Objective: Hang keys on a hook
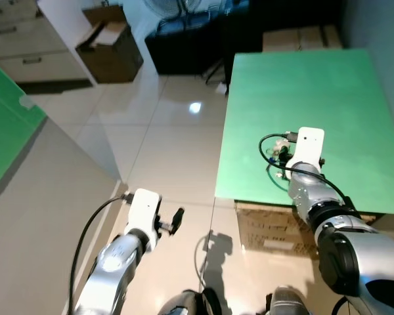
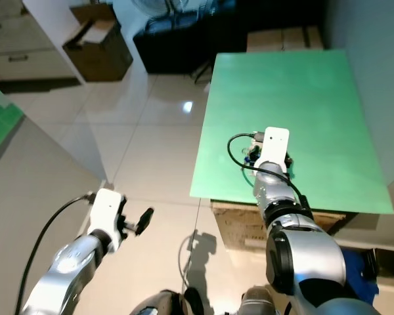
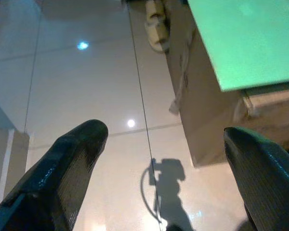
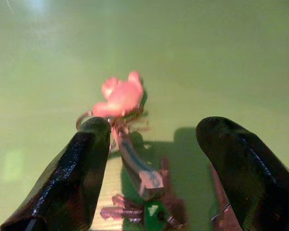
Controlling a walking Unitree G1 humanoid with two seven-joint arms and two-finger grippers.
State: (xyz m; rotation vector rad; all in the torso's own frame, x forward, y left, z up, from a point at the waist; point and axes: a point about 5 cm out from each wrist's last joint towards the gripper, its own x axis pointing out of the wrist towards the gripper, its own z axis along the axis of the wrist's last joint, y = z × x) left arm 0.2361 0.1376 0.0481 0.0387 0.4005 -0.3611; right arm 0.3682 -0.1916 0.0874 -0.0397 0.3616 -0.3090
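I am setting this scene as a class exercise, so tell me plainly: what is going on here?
A humanoid robot stands at a green-topped table. Its right gripper is down over a bunch of metal keys with a pink charm lying on the tabletop, black fingers open on either side, nothing gripped yet. The left gripper hangs open over the glossy tiled floor, holding nothing. A brown cardboard box sits further back.

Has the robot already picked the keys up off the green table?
No. In the right wrist view the bunch of keys with a pink charm lies on the green table between the open right gripper fingers.
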